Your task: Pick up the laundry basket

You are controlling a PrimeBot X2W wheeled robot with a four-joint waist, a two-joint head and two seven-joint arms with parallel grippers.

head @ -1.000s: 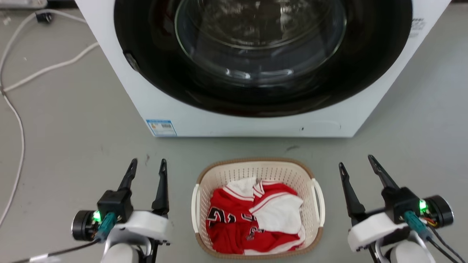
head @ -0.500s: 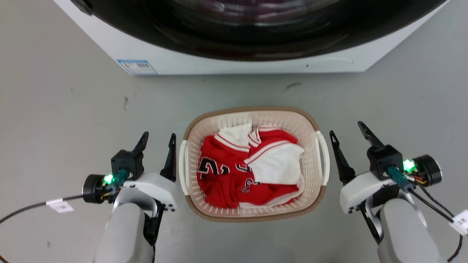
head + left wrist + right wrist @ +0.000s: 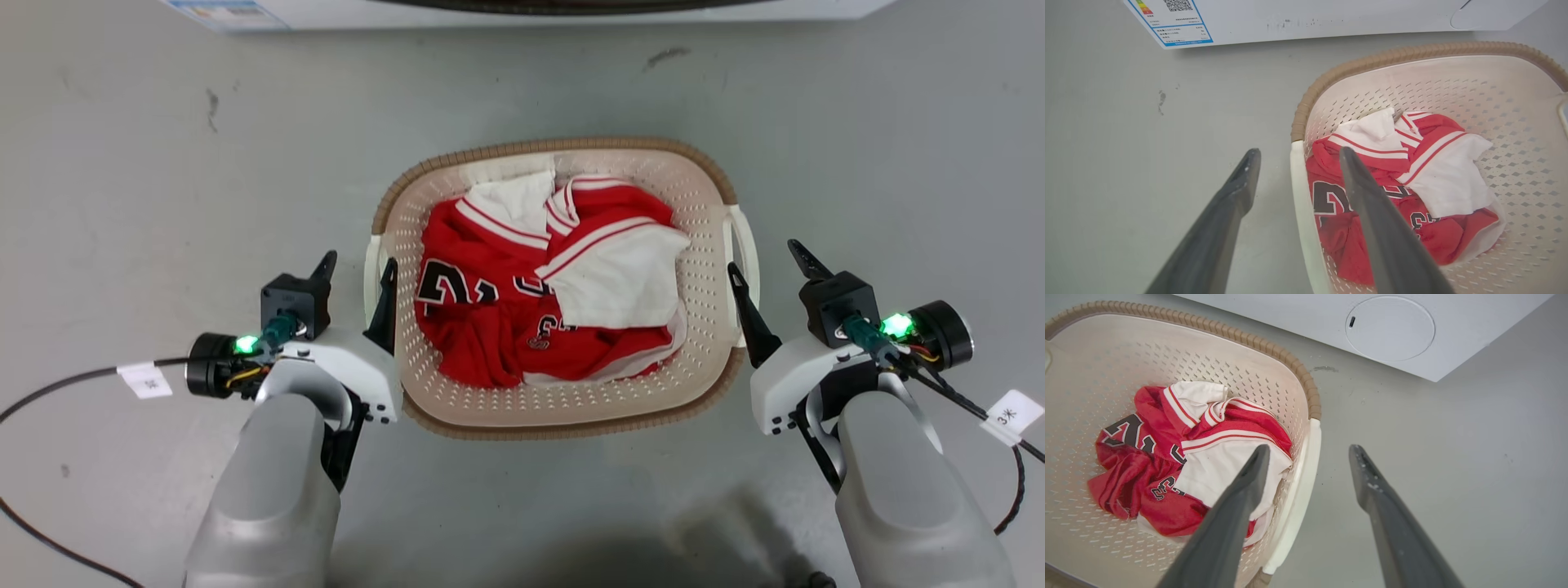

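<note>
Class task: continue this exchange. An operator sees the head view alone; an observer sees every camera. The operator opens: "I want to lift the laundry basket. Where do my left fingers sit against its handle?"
Observer: Left wrist view: the left gripper is open, one finger outside the white loop handle of the cream-white perforated plastic laundry basket, the other on its inner side.
Operator: The right?
Observer: Right wrist view: the right gripper straddles the opposite handle likewise.
Operator: Behind the basket?
Observer: A round cover with a small dark slot, on the white washer.
</note>
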